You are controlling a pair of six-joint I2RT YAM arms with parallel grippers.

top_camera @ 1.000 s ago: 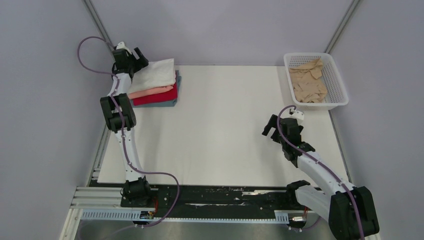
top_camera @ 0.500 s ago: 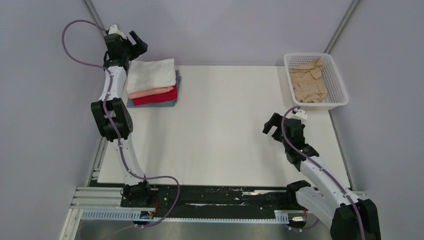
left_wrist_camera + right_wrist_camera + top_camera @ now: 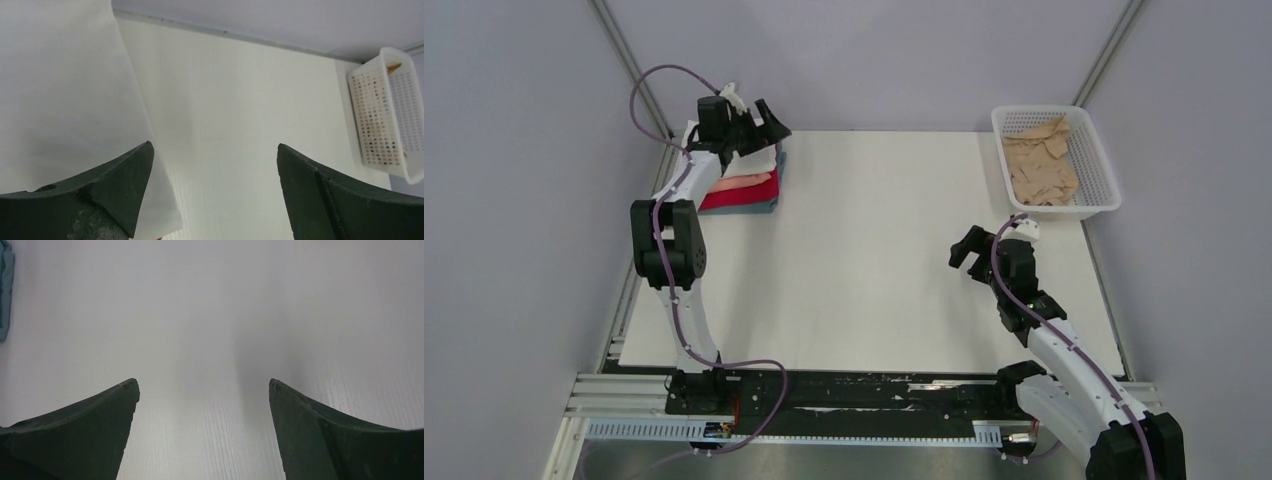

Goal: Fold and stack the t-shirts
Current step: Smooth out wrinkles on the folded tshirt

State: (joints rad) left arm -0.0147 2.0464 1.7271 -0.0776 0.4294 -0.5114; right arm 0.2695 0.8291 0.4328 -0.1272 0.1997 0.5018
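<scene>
Hovering over the shirt stack (image 3: 742, 196) at the desk's (image 3: 864, 250) far-left corner, the left jaws gape empty; the right jaws, also spread, hang over the desk's right side.

The white flat table (image 3: 864, 250) carried a folded grey-blue cloth shirt (image 3: 749, 208) at its far-left corner and a white plastic lattice basket (image 3: 1037, 109) far right.

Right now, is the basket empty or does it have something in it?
Not empty. A crumpled tan t-shirt lies inside the white basket, unfolded.
</scene>
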